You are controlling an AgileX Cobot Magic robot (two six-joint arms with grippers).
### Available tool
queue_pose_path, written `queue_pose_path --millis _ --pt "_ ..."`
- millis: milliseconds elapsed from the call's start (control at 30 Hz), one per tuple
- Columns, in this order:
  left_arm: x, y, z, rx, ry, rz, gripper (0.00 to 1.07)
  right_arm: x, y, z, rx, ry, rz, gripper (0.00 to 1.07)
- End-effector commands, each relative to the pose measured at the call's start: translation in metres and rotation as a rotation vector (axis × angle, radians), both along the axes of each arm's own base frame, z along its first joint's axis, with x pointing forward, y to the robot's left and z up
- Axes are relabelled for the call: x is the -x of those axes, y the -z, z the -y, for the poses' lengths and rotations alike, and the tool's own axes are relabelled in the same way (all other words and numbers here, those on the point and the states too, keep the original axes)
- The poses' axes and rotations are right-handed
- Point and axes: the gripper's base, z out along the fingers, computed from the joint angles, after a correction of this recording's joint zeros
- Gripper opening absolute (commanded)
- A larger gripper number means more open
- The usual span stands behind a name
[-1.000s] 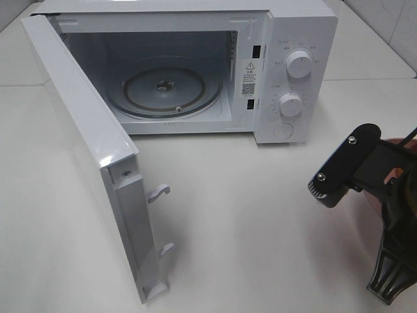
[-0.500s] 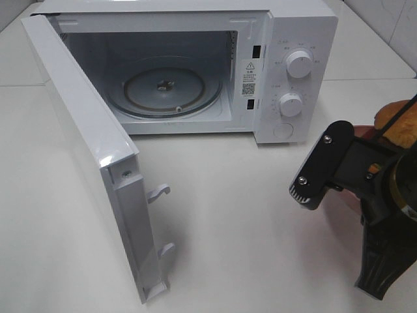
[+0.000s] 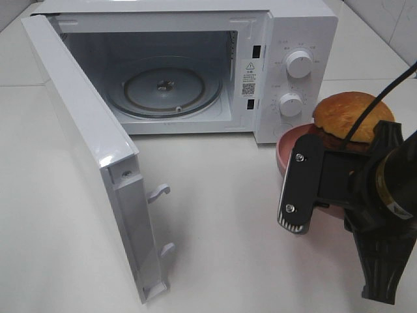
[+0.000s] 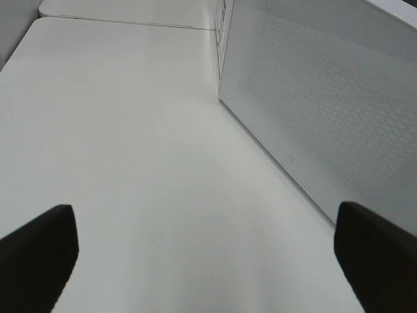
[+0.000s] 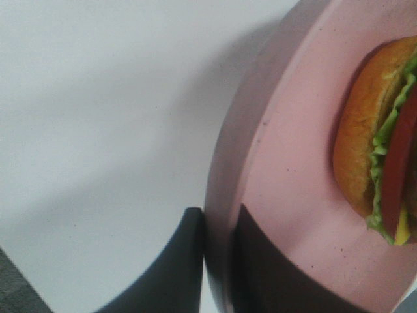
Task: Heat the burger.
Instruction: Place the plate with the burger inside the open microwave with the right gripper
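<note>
The burger [image 3: 352, 114], with its golden-brown bun, lettuce and tomato [image 5: 378, 163], sits on a round pink plate [image 3: 290, 147] to the right of the microwave's knobs. In the right wrist view my right gripper [image 5: 218, 261] is shut on the plate's rim [image 5: 225, 189], one finger under it and one inside. The right arm [image 3: 384, 195] hides the near side of the plate in the high view. My left gripper [image 4: 208, 261] is open with nothing between its fingers, low over the table beside the microwave door [image 4: 313, 111]. It is out of the high view.
The white microwave [image 3: 293, 26] stands at the back with its cavity open and a glass turntable [image 3: 163, 88] inside. Its door [image 3: 85, 143] swings out to the left toward the table's front. Two knobs [image 3: 298, 64] are on its right panel.
My right arm has brought the plate and burger in from the right edge, leftward and toward the microwave. The burger now shows more, though still partly hidden. The left gripper stays open.
</note>
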Motion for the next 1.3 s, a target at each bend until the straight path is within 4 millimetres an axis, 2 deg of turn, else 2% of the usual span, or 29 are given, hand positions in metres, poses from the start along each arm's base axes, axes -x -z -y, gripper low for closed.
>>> queue_pose_path --millis 33,167,600,933,1233,1300 --pt "0.002 -0.001 0.0 0.003 -0.004 0.03 1.0 -0.004 -0.003 -0.003 0.042 -0.155 0.039 0.01" --pt "0.002 -0.001 0.0 0.003 -0.004 0.03 1.0 -0.006 -0.003 -0.011 0.022 -0.287 0.054 0.01" --pt "0.002 -0.001 0.0 0.003 -0.004 0.03 1.0 -0.01 -0.007 -0.027 -0.006 -0.557 0.133 0.01" --pt "0.002 -0.001 0.0 0.003 -0.004 0.03 1.0 -0.01 -0.009 -0.034 0.002 -0.701 0.168 0.02" --pt "0.002 -0.001 0.0 0.003 -0.004 0.03 1.0 -0.01 -0.009 -0.035 0.004 -0.72 0.174 0.02" --pt "0.002 -0.001 0.0 0.003 -0.004 0.03 1.0 -0.01 -0.01 -0.038 0.003 -0.781 0.192 0.02"
